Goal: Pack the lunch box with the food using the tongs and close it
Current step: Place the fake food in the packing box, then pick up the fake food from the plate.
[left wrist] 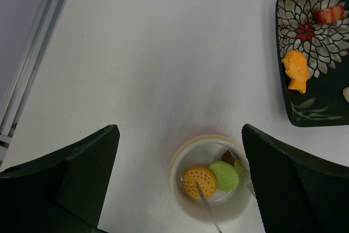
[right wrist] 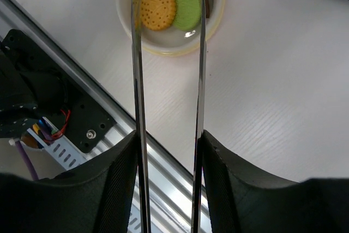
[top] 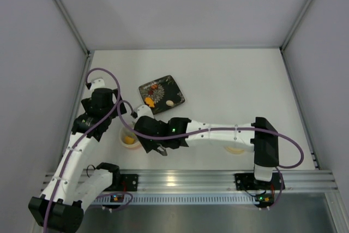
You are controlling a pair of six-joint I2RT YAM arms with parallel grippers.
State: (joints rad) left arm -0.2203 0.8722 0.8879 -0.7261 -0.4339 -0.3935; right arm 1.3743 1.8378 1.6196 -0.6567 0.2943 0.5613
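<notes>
The round cream lunch box [right wrist: 163,45] holds an orange biscuit [right wrist: 158,7], a green biscuit [right wrist: 187,9] and a small brown piece [left wrist: 228,157]. My right gripper [right wrist: 169,137] is shut on the thin silvery tongs [right wrist: 136,80]. The tongs' two arms run forward, spread apart, to the lunch box, with their tips over the food and nothing pinched between them. My left gripper [left wrist: 180,135] hangs open beyond and to the left of the lunch box [left wrist: 185,159], holding nothing. More food lies on the dark floral plate [left wrist: 313,53]: an orange piece [left wrist: 295,70], a red piece [left wrist: 329,13] and a whitish one [left wrist: 346,95].
In the top view the plate [top: 174,84] sits just beyond the lunch box [top: 123,135]. The cream lid [top: 235,150] lies near the front edge, partly under my right arm. A metal rail [right wrist: 114,135] runs along the table's near edge. White walls enclose the table.
</notes>
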